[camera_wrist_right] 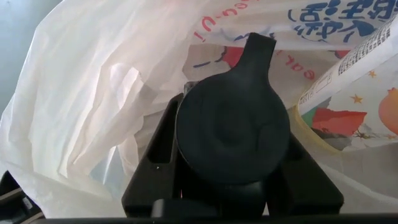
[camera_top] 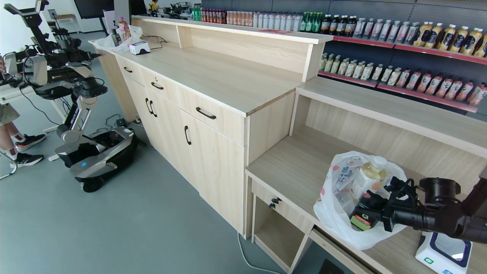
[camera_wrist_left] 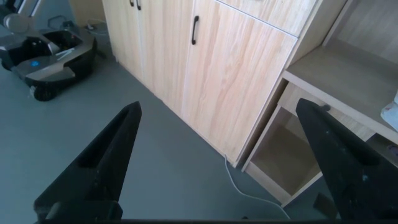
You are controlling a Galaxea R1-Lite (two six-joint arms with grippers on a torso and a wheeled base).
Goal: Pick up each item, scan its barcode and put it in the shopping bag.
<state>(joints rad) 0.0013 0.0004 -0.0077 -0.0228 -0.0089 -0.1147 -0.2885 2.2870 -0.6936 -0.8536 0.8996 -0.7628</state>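
White plastic shopping bag [camera_top: 335,213] sits on the low wood worktop [camera_top: 296,163] in the head view. Right hand [camera_top: 367,214] is inside the bag mouth, opening around a dark item [camera_top: 362,221] with a green-and-red label. Pale bottle [camera_top: 371,173] with a white cap stands in the bag just behind it. White-and-blue scanner [camera_top: 443,254] is on the same worktop, just beside the bag, under the right arm. Taller counter [camera_top: 213,72] adjoins the worktop on the left, and its side panel walls in that side. Drink shelves [camera_top: 399,34] run behind. Second robot [camera_top: 83,152] stands on the grey floor [camera_top: 114,228], well apart.

Left wrist view: left hand [camera_wrist_left: 219,107] is spread wide with nothing in it, hanging over the floor and facing a cabinet door [camera_wrist_left: 236,68]. White cable [camera_wrist_left: 245,186] lies on the floor by an open cubby [camera_wrist_left: 292,155].

Right wrist view: dark item sits in the middle of the grip. Bag film is bunched close on one side, the printed bottle label close on the other; touching or not, can't tell. Bag bottom is hidden under the item.
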